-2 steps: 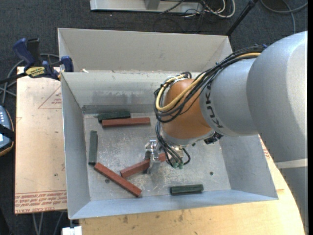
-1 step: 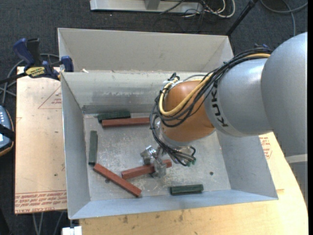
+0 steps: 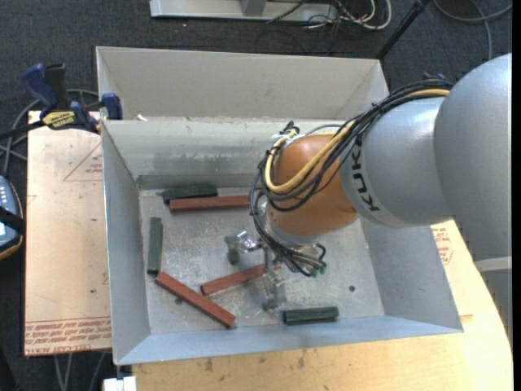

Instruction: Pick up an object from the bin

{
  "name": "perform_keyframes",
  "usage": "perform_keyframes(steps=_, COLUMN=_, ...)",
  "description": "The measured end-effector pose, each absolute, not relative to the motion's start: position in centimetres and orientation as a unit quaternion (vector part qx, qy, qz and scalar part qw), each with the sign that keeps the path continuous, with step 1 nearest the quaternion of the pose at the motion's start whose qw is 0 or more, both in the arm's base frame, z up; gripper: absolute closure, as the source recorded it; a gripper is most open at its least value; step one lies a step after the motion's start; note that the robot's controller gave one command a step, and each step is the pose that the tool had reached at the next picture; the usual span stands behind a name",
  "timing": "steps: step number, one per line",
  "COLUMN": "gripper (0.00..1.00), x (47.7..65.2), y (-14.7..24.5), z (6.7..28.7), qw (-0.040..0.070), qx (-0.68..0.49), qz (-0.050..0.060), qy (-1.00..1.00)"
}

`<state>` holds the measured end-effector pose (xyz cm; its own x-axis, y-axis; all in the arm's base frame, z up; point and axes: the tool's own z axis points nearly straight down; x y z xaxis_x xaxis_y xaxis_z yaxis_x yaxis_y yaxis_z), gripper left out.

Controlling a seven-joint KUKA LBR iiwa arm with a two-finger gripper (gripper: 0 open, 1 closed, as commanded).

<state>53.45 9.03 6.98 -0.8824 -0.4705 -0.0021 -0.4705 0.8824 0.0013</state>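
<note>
Fingers [image 3: 273, 287] down at the bin floor, open or closed cannot be told.
Under the orange cover [image 3: 313, 190], the gripper [image 3: 272, 302] stands in the front middle of the grey bin [image 3: 122, 243], at the right end of a short red-brown bar [image 3: 234, 281] lying flat. A longer red-brown bar [image 3: 195, 299] lies slanted just left of it, and a dark green bar [image 3: 310, 315] lies just right of the gripper near the front wall.
</note>
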Motion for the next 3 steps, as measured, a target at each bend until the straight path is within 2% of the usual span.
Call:
perform_keyframes(steps=1, gripper=1.00, x=53.5, y=9.0, z=7.0, qw=0.001, qx=-0.242, qz=0.001, qy=0.970)
perform_keyframes(steps=2, gripper=1.00, x=56.0, y=10.6, z=19.3, qw=0.006, qx=-0.321, qz=0.000, qy=0.947)
perform_keyframes(steps=3, gripper=0.00, x=55.8, y=10.6, z=18.9, qw=0.001, qx=-0.320, qz=0.001, qy=0.947)
